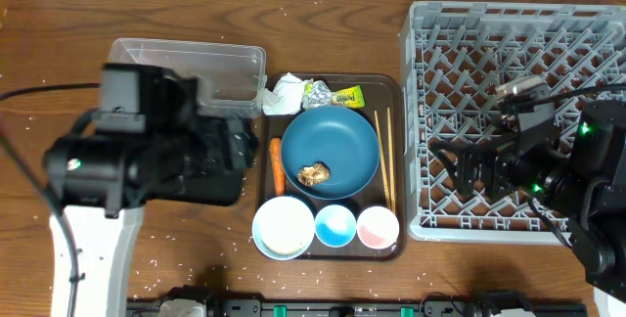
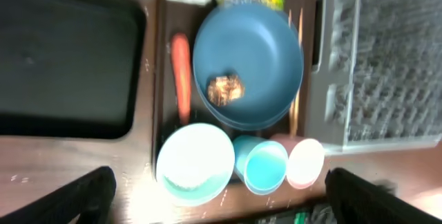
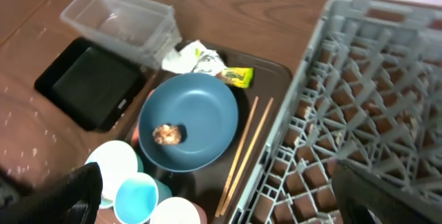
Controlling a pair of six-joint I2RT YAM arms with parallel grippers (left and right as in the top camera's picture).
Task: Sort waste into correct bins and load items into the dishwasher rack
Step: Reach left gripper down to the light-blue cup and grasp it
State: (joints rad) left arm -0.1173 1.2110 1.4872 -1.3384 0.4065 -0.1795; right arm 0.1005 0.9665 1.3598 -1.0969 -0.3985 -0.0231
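- The left gripper [image 2: 221, 200] hung with its fingers spread wide and nothing between them, above the left edge of the brown serving tray [image 1: 396, 90].
- Low in its view, between the fingers, the white bowl [image 2: 195, 162], light-blue cup [image 2: 264, 165] and pink cup [image 2: 305, 162] stood in a row.
- Beyond them lay the dark-blue plate [image 2: 255, 44] carrying the brown food lump [image 2: 224, 89], with the carrot piece [image 2: 181, 72] just beside the plate's left.
- The black tray [image 2: 62, 58] lay ahead to that gripper's left.
- The right gripper [image 3: 224, 196] was likewise wide apart and empty, over the dishwasher rack [image 3: 373, 99].
- Ahead to its left lay the chopsticks [image 3: 245, 148], tissue [image 3: 181, 57], wrapper [image 3: 228, 72] and clear tub [image 3: 121, 20].
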